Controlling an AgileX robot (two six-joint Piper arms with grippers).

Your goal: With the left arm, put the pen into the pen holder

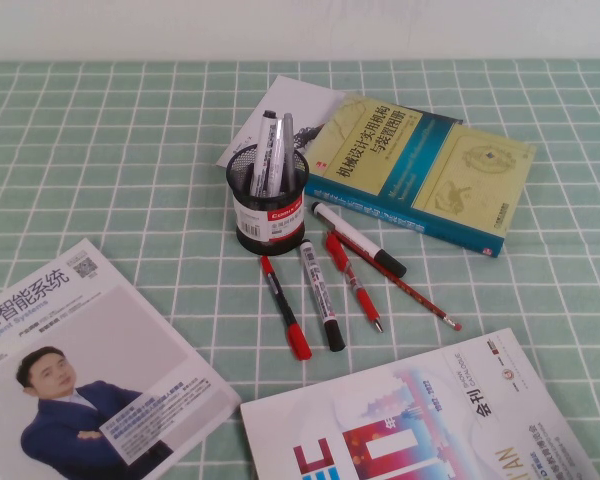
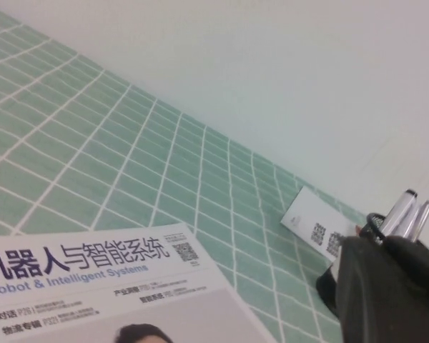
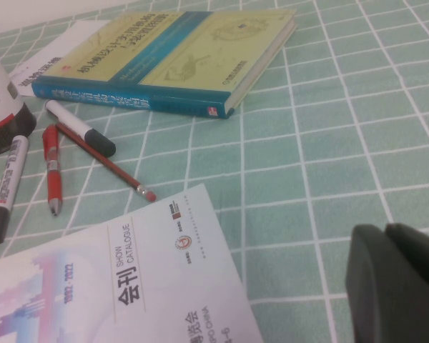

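Left gripper (image 2: pixel 386 286), seen only in its own wrist view as a dark mass at the frame edge; its fingers were shut, and nothing was visibly held. It hung above the cloth, clear of the high view. Just beyond it stood the pen holder (image 1: pixel 268 198), a black wire-mesh cup with a white-and-red label, already carrying silver-capped pens (image 1: pixel 273 150), their tips showing past the gripper in the wrist view. Beside the gripper lay a robotics magazine (image 2: pixel 93 286); farther off, behind the holder, a white card (image 2: pixel 316 225).

The pen (image 1: pixel 284 306), black barrel with red cap and red end piece, lay flat on the green checked tablecloth (image 1: pixel 110 150) on the near side of the holder, apart from it, its upper end pointing toward the holder's base. Next to it lay a grey-and-black marker (image 1: pixel 321 294), then an all-red pen (image 1: pixel 354 281), a white marker (image 1: pixel 357 238) and a red pencil (image 1: pixel 405 287); a yellow-and-blue book (image 1: pixel 420 170) lay beyond.

Right gripper (image 3: pixel 400 286), low over the cloth well apart from the pens, near a catalogue (image 3: pixel 129 286); shut and empty.

Judgement: reach just begun. A good grasp would straddle the barrel mid-length, jaws across its axis, clear of the neighbouring marker, then tilt it upright for insertion among the pens present
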